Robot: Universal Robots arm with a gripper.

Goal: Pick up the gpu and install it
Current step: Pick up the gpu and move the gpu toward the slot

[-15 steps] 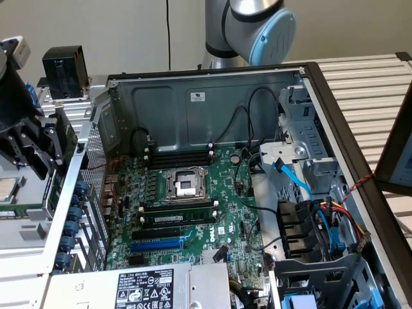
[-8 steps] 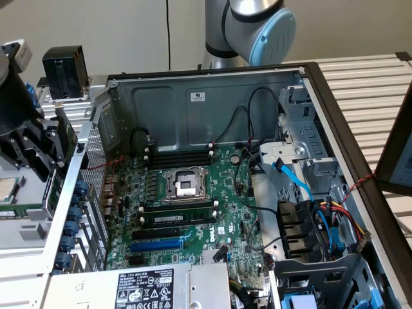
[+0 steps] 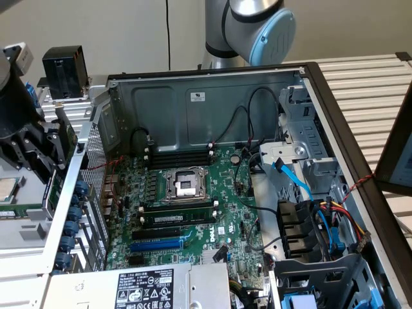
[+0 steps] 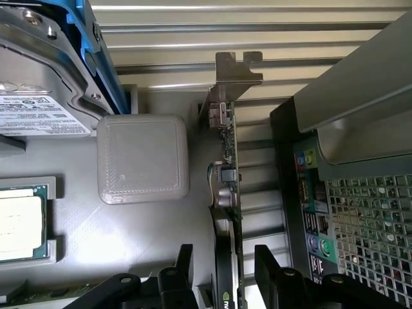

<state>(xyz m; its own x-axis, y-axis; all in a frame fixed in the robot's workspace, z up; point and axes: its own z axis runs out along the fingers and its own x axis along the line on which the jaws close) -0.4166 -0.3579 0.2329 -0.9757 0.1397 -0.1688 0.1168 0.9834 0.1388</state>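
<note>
What lies around me: an open computer case (image 3: 193, 103) on a slatted tabletop (image 4: 257, 38).
Inside, I see the motherboard (image 3: 225, 170) lying flat, its processor socket (image 3: 185, 184) near the middle, a blue slot (image 3: 156, 244) and a labelled power supply (image 3: 145, 286) closer to the camera. Outside the case, a grey square block (image 4: 143, 159) sits near a hard drive (image 4: 38, 96) and a processor chip (image 4: 19, 222).

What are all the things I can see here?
case: one, grey, open, centre of exterior view
motherboard: one, green, inside case
cables: several, black, blue, red, yellow, inside case
power supply: one, grey, exterior view's bottom edge
gpu: one, green, on edge beside case
block: one, grey, beside gpu
chip: one, silver, beside block
drive: one, silver with blue rail, near block
arm: one, grey and blue, behind case
tool: one, black, open, straddling gpu
</note>
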